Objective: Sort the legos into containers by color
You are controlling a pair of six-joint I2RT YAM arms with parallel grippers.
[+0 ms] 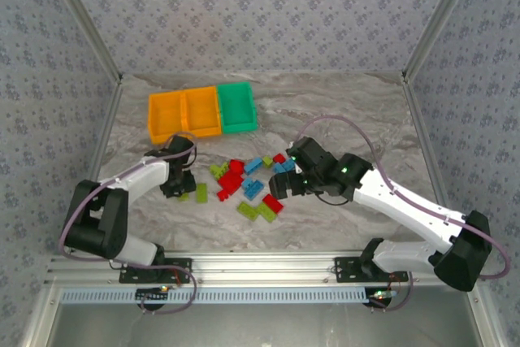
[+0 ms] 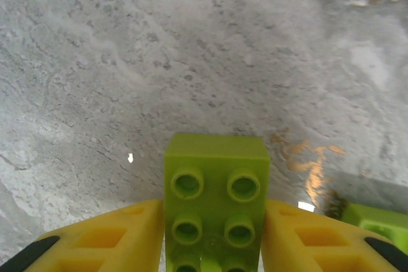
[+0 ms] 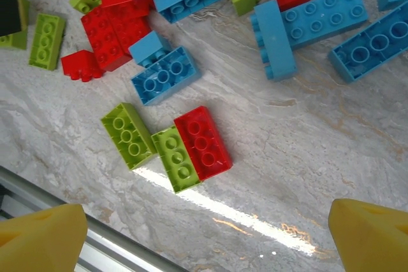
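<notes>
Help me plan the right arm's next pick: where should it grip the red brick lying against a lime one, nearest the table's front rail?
Come straight down from above and close on the two short ends of the red brick. It lies flat, studs down, with one long side against the lime brick, which leaves no finger room there. Both ends look free.

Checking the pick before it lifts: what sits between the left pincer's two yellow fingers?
A lime green brick, with the left pincer pressing its fingers against both of its sides, as the left wrist view shows.
</notes>
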